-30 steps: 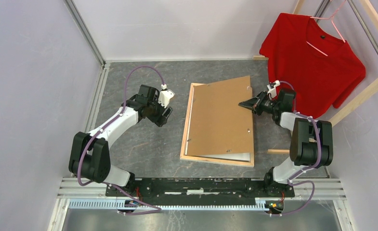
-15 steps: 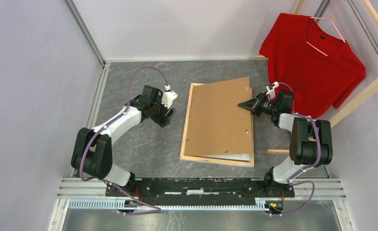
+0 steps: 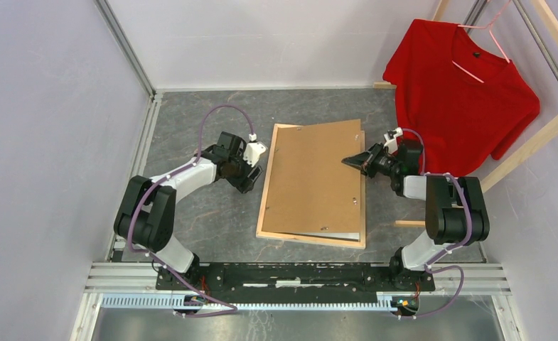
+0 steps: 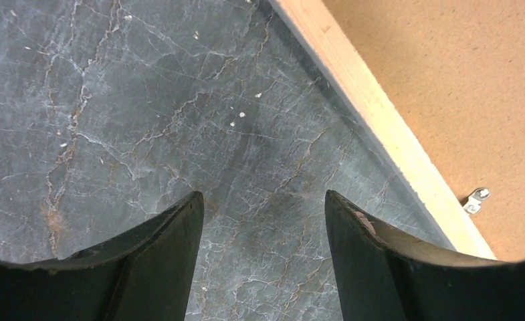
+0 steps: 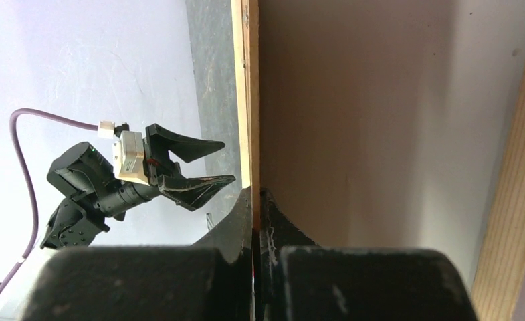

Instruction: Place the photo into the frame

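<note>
Pinching the hardboard (image 3: 315, 177) by its right edge, the right gripper (image 3: 350, 162) is holding it over the frame (image 3: 266, 185), the photo (image 3: 336, 234) peeking out beneath, while the left gripper (image 3: 256, 163) is hovering wide-open beside the long left rail.

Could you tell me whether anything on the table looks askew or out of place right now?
Yes: the brown backing board sits crooked on the face-down frame. Its far right corner overlaps the frame's far rail instead of lying inside it, and the right gripper is shut on the board's right edge.
</note>
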Available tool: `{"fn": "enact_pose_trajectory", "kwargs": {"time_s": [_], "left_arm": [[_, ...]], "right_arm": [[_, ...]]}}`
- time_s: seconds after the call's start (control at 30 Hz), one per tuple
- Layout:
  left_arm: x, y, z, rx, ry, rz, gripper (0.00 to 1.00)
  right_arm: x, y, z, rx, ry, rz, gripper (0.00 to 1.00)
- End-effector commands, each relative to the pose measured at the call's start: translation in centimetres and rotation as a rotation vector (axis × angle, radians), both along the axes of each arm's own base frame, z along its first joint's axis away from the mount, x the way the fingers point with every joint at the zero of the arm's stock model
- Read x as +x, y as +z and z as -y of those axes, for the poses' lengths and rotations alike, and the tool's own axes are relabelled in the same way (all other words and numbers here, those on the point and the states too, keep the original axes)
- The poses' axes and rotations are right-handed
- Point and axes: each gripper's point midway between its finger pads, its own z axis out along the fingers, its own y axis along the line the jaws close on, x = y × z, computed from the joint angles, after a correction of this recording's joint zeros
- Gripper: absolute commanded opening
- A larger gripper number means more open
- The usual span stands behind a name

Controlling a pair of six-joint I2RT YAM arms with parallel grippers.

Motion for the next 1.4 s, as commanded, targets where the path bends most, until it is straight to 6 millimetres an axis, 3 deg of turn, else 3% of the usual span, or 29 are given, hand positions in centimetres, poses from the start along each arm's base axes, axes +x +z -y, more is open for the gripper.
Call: {"fn": "enact_pose_trajectory", "kwargs": {"time_s": [0.0,0.17,0.37,0.57,0.6,0.93,1.37], "left_arm": [[0.7,0.3,0.0,0.003,0.013,0.034,0.73],[0.8,0.9,-0.6,0.026,0.024,0.043,0.74],[1.2,1.2,-1.5,0.039,0.046,0.056,0.75],[2.0,2.0,-2.3,0.014,0.082,0.063,0.75],[2.1,2.2,-2.4,0.011,0.086,0.065,0.75],[2.0,3.0,-2.8,-0.012,0.105,0.076,0.74],[1.7,2.9,-2.6,-0.022,0.104,0.065,0.73]], "right_arm": [[-0.1,-0.5,-1.6,-0.081,0.031,0.009,0.00],[-0.5,-1.3,-3.3,-0.170,0.072,-0.015,0.09],[-0.5,-1.2,-4.6,-0.255,0.102,-0.016,0.64],[0.1,-0.1,-4.5,-0.434,0.114,-0.003,0.88],[0.2,0.1,-4.3,-0.465,0.107,0.005,0.96],[-0.5,0.9,-3.8,-0.609,0.181,0.035,0.98],[-0.7,0.8,-5.5,-0.670,0.246,0.033,0.98]]}}
